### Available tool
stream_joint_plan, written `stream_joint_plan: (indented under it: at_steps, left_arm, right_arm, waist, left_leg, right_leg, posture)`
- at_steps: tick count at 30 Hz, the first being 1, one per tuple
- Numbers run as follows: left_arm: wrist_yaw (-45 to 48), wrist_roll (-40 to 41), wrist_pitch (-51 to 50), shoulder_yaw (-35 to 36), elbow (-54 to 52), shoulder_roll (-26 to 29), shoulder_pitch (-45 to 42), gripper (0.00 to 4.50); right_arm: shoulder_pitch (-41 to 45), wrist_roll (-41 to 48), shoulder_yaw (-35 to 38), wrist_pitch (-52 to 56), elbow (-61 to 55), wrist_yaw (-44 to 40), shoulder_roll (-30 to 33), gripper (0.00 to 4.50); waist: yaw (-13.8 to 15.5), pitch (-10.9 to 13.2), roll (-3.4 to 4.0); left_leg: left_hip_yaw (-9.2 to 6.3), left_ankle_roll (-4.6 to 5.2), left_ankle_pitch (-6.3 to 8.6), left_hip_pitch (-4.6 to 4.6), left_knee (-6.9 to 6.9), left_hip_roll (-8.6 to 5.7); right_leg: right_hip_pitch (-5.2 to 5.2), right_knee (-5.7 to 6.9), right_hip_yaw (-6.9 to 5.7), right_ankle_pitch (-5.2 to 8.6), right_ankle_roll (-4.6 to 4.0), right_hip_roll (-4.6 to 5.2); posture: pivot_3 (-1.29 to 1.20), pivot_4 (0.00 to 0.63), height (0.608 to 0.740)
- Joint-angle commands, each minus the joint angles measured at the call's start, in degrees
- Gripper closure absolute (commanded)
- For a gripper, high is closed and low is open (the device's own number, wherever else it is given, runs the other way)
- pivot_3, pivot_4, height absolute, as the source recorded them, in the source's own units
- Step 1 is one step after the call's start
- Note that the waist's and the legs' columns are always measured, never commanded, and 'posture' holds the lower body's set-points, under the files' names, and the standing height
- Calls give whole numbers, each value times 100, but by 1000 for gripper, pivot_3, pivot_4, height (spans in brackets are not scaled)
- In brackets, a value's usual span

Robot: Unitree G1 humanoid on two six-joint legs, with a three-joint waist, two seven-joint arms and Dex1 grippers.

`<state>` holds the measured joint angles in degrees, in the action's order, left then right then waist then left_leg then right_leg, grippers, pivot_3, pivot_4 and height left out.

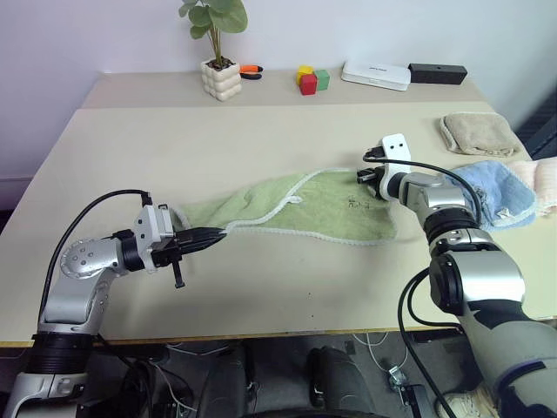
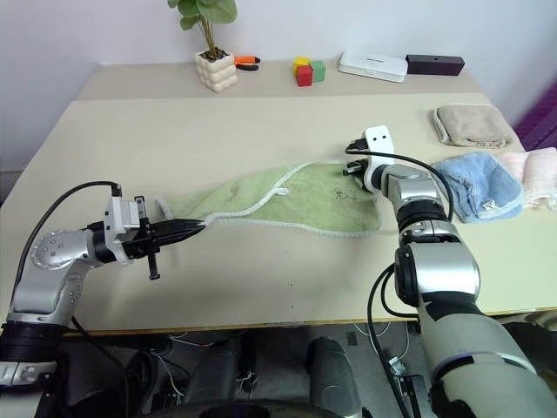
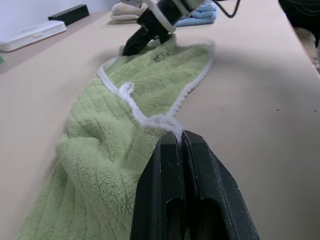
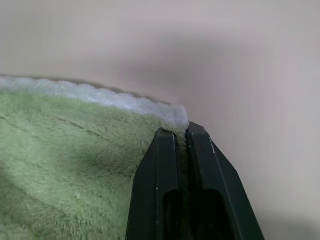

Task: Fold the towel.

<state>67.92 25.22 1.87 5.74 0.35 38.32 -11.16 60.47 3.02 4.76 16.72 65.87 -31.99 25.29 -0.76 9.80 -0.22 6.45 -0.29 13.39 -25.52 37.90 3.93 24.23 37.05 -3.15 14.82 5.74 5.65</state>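
Right wrist view: fingertips (image 4: pixel 182 137) pinched on the towel (image 1: pixel 305 209) corner; the rest of the cloth is cut off. Left gripper (image 1: pixel 209 235) clamps the opposite white-trimmed corner. Towel lies stretched between them across the beige table (image 1: pixel 261 131), rumpled, fluffy green terry, small dark mark near the right gripper (image 1: pixel 365 177). Blue towel (image 1: pixel 492 193) partly hidden behind the right arm. White wall behind.

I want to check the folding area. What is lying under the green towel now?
Under the towel only the beige table shows around its edges. The cloth covers the surface beneath it, so anything flat lying there cannot be seen.
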Motion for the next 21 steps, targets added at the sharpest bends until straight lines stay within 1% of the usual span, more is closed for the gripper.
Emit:
stream_joint_plan:
  at_steps: [1,3,5,7,10,13,16,18,20,21]
  left_arm:
    - [-563,-174,112,332,518,-48,-394,4500]
    - [-1082,-570,515,376,1129,-141,-840,4500]
    - [-1527,-973,749,280,2021,-208,-1559,4500]
    - [-1908,-1408,1267,149,3076,-276,-2391,4500]
    - [-2847,-2019,1907,54,5058,-322,-3934,4500]
    - [-3682,-2585,2303,-155,6425,-171,-5232,4500]
    - [-4471,-3041,2490,-316,7052,96,-6176,4500]
    - [-4626,-3107,2726,-257,7180,344,-6703,4500]
    - [-4118,-2907,3014,-70,7225,518,-6845,4500]
    - [-3915,-2836,3126,-11,7237,554,-6830,4500]
  right_arm:
    - [-276,81,0,249,-1052,-324,278,4410]
    - [-354,94,54,404,-1426,-182,294,4410]
    - [-230,71,47,185,-1547,-65,180,4410]
    - [105,86,128,-151,-1263,203,6,4410]
    - [754,-46,154,-918,-549,745,-227,4410]
    - [1335,-157,187,-1599,75,1241,-312,4410]
    - [1826,-255,176,-2155,340,1506,-271,4410]
    - [2117,-120,345,-2635,259,1503,-151,4410]
    - [2069,37,455,-3014,0,1128,-45,4410]
    - [1995,51,459,-3144,-92,998,-19,4410]
  waist:
    - [-5,0,0]
    - [8,2,2]
    - [-4,2,0]
    - [-15,2,0]
    - [-38,6,-3]
    - [-36,10,-6]
    - [-41,16,-15]
    - [-45,25,-18]
    - [-42,25,-17]
    - [-41,26,-16]
  left_leg:
    - [0,0,0,0,0,0]
    - [-2,-1,-1,0,1,0]
    - [-3,-4,-3,0,3,0]
    - [-1,-4,-4,1,3,-1]
    - [1,-6,-6,-5,2,-2]
    - [5,-37,-24,-14,-1,-2]
    - [10,-38,-25,-36,-8,-2]
    - [14,-38,-25,-50,-13,-2]
    - [15,-42,-27,-91,-10,-2]
    - [16,-42,-27,-92,-11,-2]
  right_leg:
    - [0,1,0,0,0,0]
    - [1,6,-1,0,0,0]
    - [2,9,-2,0,0,0]
    - [3,10,-2,-1,1,-1]
    - [12,11,-3,-1,2,-3]
    - [18,2,-3,0,4,-4]
    - [29,-2,-4,1,9,-3]
    - [43,-7,-4,2,10,-2]
    - [84,2,-3,1,10,-2]
    - [87,2,-4,1,10,-2]
  posture:
    - [0,150,735]
    - [0,150,735]
    - [0,150,735]
    - [0,150,735]
    - [0,150,735]
    - [0,150,735]
    - [0,150,735]
    - [0,150,735]
    - [0,150,735]
    - [0,150,735]
